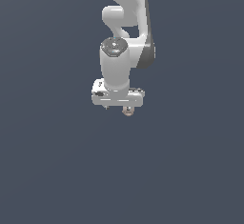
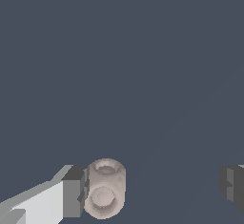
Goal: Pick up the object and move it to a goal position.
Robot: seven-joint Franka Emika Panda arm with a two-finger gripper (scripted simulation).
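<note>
We've got the gripper (image 2: 152, 189) spread wide, the object (image 2: 105, 188) hard against one finger (image 2: 74, 192) and well apart from the other, so closing now could shove it sideways and roll it out.

Arm (image 1: 125, 13) comes down from the top of the exterior view, bends at the elbow, wrist section pointing straight down w/ the hand crosswise at its base. Gripper (image 2: 152, 187) is spread wide: one finger (image 2: 74, 192) w/ its dark pad sits far from the other finger (image 2: 232, 186) in the wrist view. Nothing clamped btwn the pads, big gap there.
</note>
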